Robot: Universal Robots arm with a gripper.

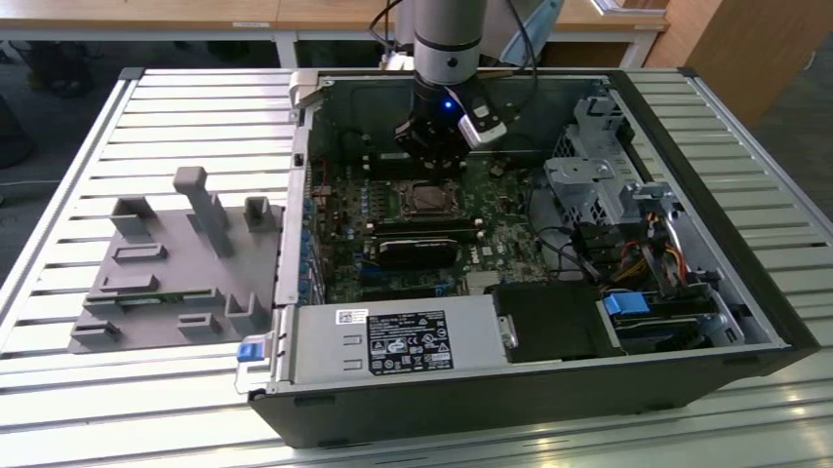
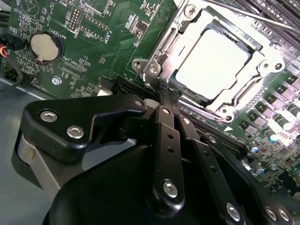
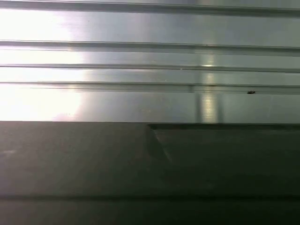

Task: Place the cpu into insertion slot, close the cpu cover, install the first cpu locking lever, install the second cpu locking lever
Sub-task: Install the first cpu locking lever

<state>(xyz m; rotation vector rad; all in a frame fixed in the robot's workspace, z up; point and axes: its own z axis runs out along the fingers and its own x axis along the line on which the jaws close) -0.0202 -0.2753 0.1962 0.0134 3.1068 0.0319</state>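
Observation:
The cpu, a flat square chip with a pale silvery top, lies in the socket on the green motherboard. The cpu cover, a silvery frame, lies flat around it with the chip showing through its window. A thin metal lever rod runs along the socket's far side. My gripper has its black fingers pressed together, and their tips sit at the socket's near edge. In the exterior view the gripper hangs just behind the socket, inside the open computer case.
A black heatsink block lies in front of the socket, and a power supply box sits at the case's front. Drive cages and cables fill the exterior view's right. A grey fixture stands on the slatted table. A coin battery sits on the board.

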